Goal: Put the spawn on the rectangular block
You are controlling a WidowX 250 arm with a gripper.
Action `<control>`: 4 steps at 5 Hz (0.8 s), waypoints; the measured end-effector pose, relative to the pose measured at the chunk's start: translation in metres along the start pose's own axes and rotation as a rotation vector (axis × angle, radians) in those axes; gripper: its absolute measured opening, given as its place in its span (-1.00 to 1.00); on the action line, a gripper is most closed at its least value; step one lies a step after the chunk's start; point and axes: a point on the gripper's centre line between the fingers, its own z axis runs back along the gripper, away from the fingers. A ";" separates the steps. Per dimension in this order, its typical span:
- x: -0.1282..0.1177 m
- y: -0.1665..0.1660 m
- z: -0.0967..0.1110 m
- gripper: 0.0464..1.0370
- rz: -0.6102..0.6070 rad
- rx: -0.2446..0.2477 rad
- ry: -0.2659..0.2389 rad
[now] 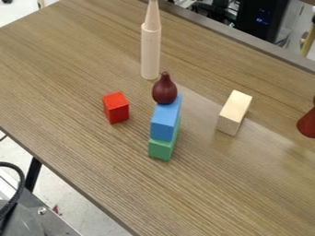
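atop the blue block (164, 122), the dark red bulbous piece (164, 91)

Dark red pawn (165, 90) atop blue block (165, 122), green block (161, 148) underneath

Maroon bulb-shaped spawn (165, 91), upright, on far end of blue rectangular block (164, 123), atop green block (161, 150)
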 end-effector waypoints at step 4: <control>-0.071 -0.049 -0.050 0.93 -0.365 0.110 0.159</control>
